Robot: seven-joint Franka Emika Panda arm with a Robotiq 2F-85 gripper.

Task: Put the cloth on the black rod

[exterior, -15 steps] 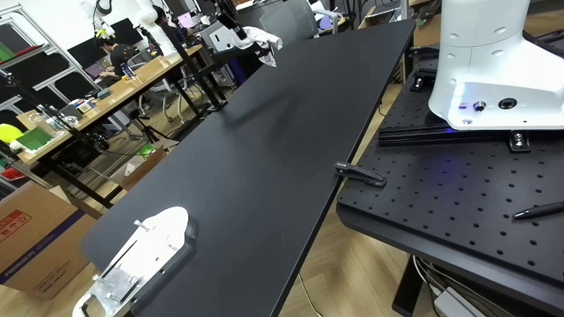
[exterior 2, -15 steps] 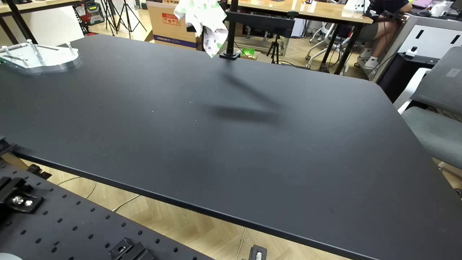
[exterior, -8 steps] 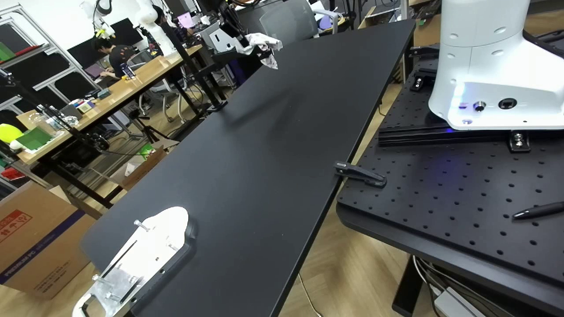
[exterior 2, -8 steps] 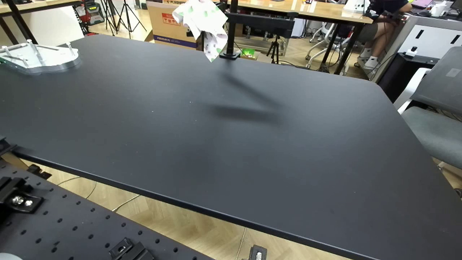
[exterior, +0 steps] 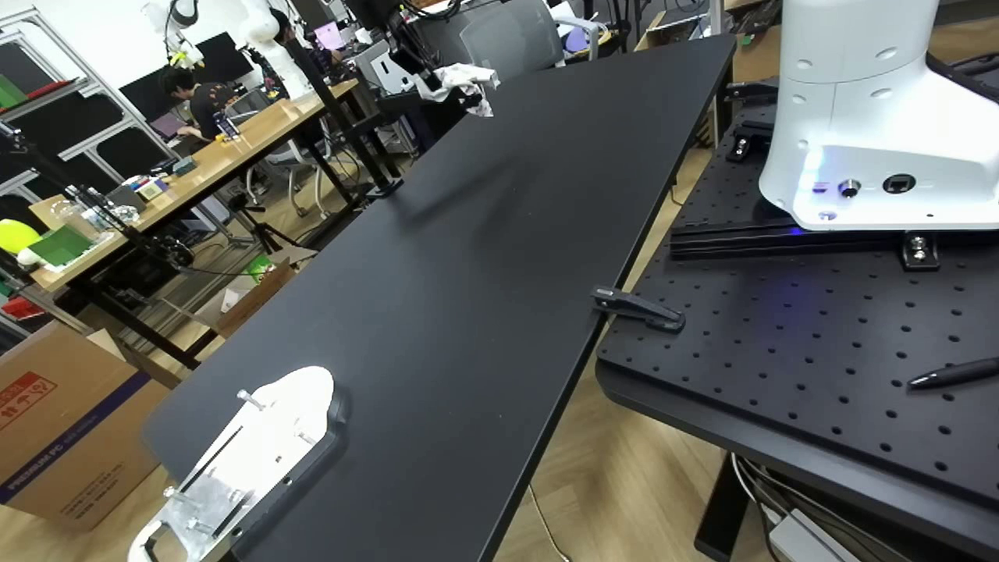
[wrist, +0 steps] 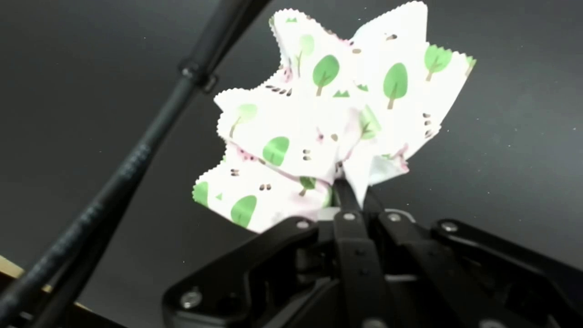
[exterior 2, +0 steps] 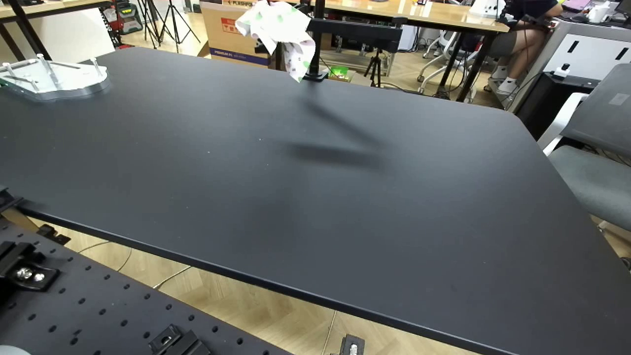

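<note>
The black two-fingered hand (wrist: 359,196) pinches the white, tree-printed cloth (wrist: 325,120) by a gathered fold, holding it aloft near the straight black horizontal rod (exterior 2: 357,33); whether they touch I cannot tell. Light and soft, it should drape readily, and that fold seems a sound hold. The flat black counter (exterior 2: 419,222) has open room toward the white robot base (exterior: 866,117), but its far edge runs near the rod.

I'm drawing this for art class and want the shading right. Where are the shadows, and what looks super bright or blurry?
In both exterior views, soft-edged shadows on the black table; in an exterior view, the flat plate glares white; in the wrist view, the cloth has washed-out white parts, and the gripper looks a bit fuzzy.
</note>
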